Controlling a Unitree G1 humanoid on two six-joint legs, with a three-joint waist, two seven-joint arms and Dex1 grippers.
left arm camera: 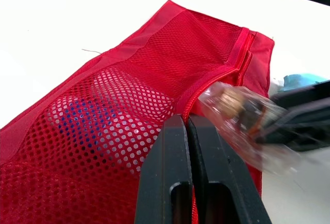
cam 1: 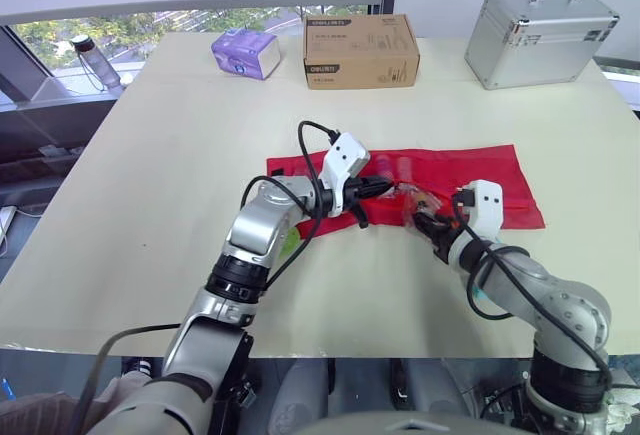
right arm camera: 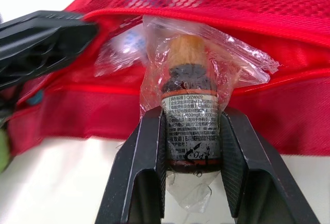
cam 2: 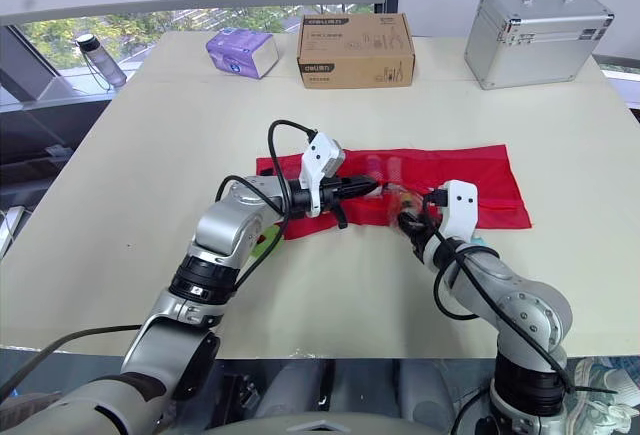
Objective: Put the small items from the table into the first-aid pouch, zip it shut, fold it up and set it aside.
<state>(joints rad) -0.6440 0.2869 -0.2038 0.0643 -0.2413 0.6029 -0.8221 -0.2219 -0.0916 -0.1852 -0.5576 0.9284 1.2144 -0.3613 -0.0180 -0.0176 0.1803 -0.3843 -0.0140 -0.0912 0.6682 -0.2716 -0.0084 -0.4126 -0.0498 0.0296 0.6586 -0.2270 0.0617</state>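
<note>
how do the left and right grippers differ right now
The left gripper has its jaws pressed together, pinching the red pouch at its zipper edge; the right gripper has jaws held apart around a small brown bottle in a clear bag. The left grips flat fabric, the right a rigid item aimed at the opening. Both are shut on something at the pouch mouth.

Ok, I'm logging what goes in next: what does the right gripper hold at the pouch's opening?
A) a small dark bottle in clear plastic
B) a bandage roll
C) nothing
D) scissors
A: in the right wrist view the right gripper is clamped on a small dark bottle wrapped in a clear bag, at the edge of the red pouch.
</note>
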